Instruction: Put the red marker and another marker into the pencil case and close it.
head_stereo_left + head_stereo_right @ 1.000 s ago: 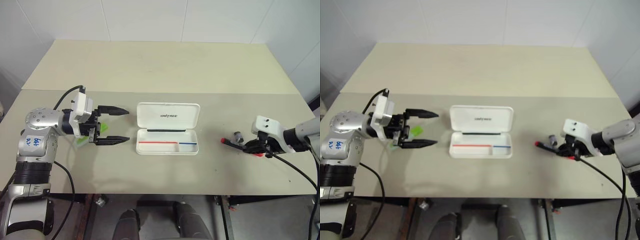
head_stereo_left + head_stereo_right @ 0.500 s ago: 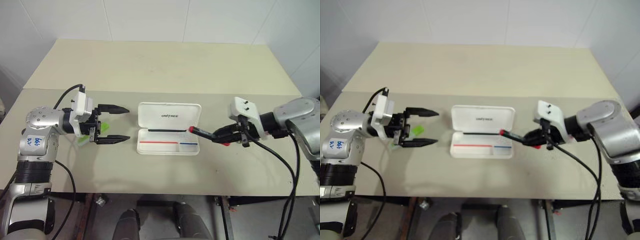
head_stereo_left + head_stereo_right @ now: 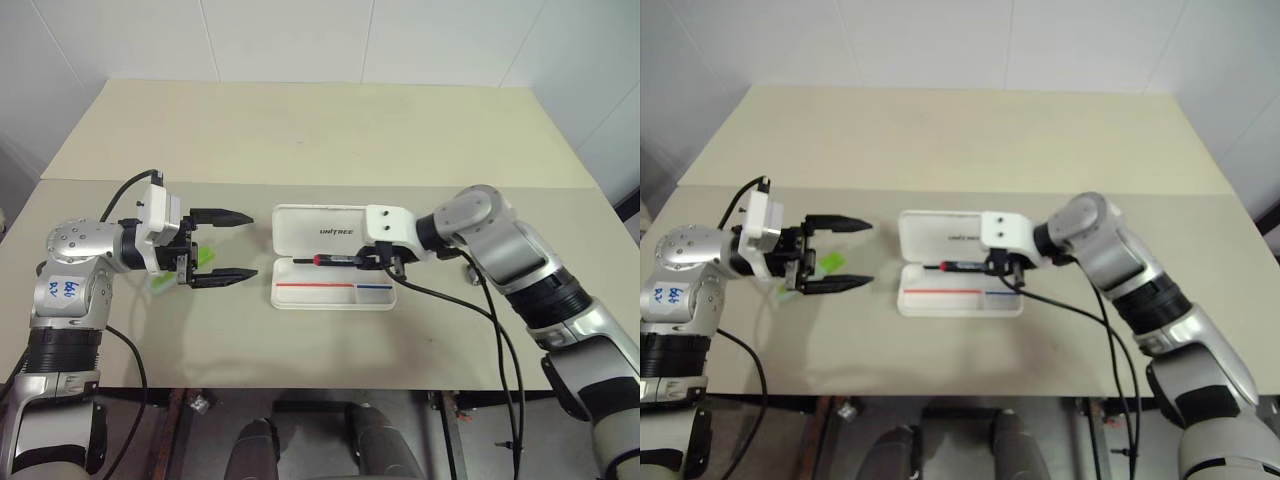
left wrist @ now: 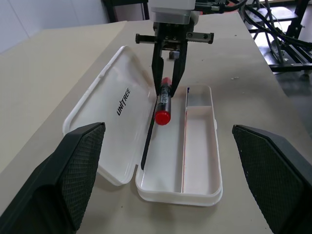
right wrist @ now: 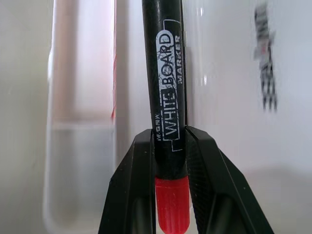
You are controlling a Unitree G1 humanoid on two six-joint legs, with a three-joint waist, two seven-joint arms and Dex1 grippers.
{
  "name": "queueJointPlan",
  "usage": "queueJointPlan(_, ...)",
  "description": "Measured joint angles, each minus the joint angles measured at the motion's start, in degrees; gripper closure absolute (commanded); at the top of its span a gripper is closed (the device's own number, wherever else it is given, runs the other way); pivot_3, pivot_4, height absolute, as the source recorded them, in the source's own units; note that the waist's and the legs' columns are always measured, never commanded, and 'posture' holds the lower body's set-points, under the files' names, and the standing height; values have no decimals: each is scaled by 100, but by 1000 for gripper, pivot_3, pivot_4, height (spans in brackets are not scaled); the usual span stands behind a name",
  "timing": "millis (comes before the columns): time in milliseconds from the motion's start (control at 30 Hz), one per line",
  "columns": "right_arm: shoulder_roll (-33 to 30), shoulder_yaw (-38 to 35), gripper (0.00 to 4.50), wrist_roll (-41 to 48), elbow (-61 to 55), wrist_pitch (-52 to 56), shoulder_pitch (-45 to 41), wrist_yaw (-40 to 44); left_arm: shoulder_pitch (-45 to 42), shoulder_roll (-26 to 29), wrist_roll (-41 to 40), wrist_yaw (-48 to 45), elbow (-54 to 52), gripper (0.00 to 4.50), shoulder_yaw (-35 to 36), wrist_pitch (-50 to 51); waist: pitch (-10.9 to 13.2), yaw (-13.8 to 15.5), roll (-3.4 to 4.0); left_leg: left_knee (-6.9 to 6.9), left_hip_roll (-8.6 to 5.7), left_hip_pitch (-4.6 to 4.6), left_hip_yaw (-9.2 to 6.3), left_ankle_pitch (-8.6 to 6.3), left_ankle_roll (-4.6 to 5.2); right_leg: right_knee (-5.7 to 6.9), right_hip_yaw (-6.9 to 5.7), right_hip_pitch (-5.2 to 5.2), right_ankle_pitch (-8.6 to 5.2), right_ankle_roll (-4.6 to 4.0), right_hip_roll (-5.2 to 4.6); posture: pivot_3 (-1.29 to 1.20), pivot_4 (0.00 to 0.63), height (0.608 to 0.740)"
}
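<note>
The pencil case (image 3: 300,236) lies open at the table's middle, its lid tipped back and its tray (image 3: 330,295) toward me. My right gripper (image 3: 368,262) is shut on the red marker (image 3: 336,260) and holds it over the tray close to the hinge, one red end pointing left. The right wrist view shows both fingers (image 5: 137,185) clamped on the marker's black barrel (image 5: 165,83). My left gripper (image 3: 252,245) stands open left of the case, facing it. The light-green marker (image 3: 206,257) lies on the table between the left gripper's fingers, near their base and partly hidden.
A second beige table (image 3: 300,120) adjoins the far side along a seam. Black cables (image 3: 500,340) hang from my right arm across the table's front edge. Bare tabletop (image 3: 330,340) runs in front of the case.
My right gripper has carried the red marker leftward from the table's right side to a spot over the open case. The left gripper has stayed put.
</note>
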Motion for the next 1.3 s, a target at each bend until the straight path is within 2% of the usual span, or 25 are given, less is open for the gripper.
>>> queueJointPlan(467,267,19,3964,-169,-37,206,-47,151,242,53,-21,187,-330,0,136,125,0,-2,0,2,0,0,-1,0,0,3,-2,0,0,0,0,0,150,740)
queueJointPlan(667,315,19,1982,-169,-37,307,-48,144,242,53,-22,194,-330,0,140,128,0,-2,0,2,0,0,-2,0,0,3,-3,1,0,-1,0,0,150,740)
queueJointPlan(833,372,5,125,-163,-37,318,-48,99,242,53,-22,203,-330,0,141,128,0,-1,0,2,0,0,-2,0,0,2,-3,1,0,-1,0,0,150,740)
queueJointPlan(1067,566,-329,36,303,-152,712,-124,115,237,53,-21,222,-328,0,141,127,0,0,0,1,0,0,-3,0,0,2,-3,1,0,-1,0,0,150,740)
queueJointPlan(1300,324,-1018,36,1675,-972,852,179,1061,227,306,207,401,-303,0,120,204,0,8,-1,-2,0,-1,-8,-1,1,-6,-7,5,-1,0,-1,0,150,740)
